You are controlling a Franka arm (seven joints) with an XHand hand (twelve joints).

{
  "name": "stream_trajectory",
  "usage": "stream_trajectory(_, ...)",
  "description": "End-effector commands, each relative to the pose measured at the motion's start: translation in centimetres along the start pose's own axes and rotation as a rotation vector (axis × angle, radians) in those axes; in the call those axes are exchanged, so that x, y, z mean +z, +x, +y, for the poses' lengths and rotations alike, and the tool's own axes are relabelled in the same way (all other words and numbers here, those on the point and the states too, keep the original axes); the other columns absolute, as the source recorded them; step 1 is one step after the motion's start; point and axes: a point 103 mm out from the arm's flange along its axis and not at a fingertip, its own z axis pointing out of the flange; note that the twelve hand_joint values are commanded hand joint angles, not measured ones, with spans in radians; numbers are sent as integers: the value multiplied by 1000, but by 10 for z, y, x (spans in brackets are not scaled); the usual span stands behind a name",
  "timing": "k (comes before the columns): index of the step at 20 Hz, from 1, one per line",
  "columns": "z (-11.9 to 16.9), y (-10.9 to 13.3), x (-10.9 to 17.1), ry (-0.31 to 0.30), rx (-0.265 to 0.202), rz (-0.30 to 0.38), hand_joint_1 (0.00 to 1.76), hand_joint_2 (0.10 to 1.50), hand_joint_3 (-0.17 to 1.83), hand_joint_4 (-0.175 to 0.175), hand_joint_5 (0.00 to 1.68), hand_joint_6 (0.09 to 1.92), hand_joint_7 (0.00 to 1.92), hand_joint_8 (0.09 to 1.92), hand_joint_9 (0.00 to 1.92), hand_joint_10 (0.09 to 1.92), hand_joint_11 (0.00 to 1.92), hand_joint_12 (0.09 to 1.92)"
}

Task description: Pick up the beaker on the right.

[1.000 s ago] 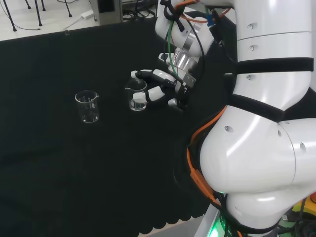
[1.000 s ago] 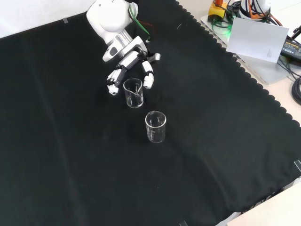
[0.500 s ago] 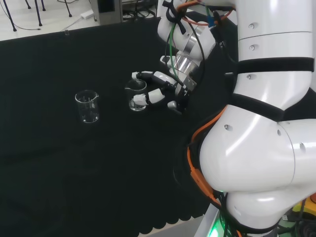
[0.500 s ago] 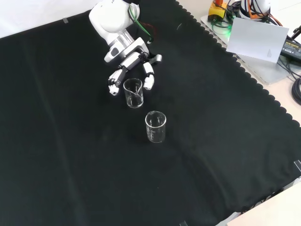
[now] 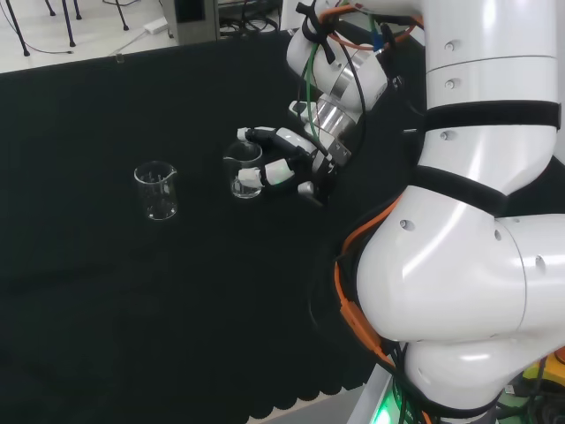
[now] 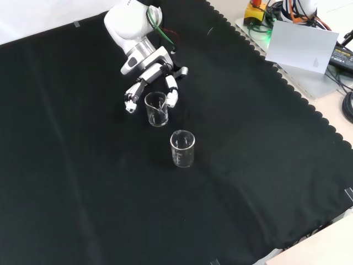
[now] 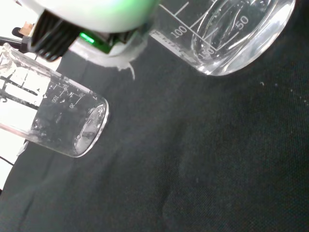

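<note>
Two clear beakers stand upright on the black cloth of the bench. In the head view the right beaker sits beside the hand; the left beaker is well apart from it. In the front view the same pair stand one behind the other: the target is the farther beaker, the spare the nearer one.

Front view shows the fingers spread and curved down either side of the beaker's rim. Head view shows one finger behind the glass and another at its near side. Contact can't be confirmed in either view, so the fingers read as open, half curled around the beaker, which is on the cloth.

Wrist view shows both beakers' bases on the cloth, printed scale marks on both, and a blurred white part of the hand with a green light.
</note>
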Motion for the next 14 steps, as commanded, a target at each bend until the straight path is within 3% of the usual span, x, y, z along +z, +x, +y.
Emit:
stream_trajectory(1, 2, 4, 8, 26, -19, -10, 975, 463, 636, 4, 379, 87, 227, 493, 303, 586, 0, 1092)
stream_trajectory(6, 7, 11, 28, 18, -14, 11, 977, 462, 643, 2, 415, 87, 244, 493, 315, 585, 0, 1105)
stream_trajectory(10, 8, 13, 30, 8, -11, 43, 1005, 465, 692, -4, 550, 116, 296, 479, 374, 565, 0, 1136)
stream_trajectory(14, 10, 15, 38, 4, 5, 73, 1013, 467, 716, -8, 532, 425, 365, 446, 427, 526, 0, 1172)
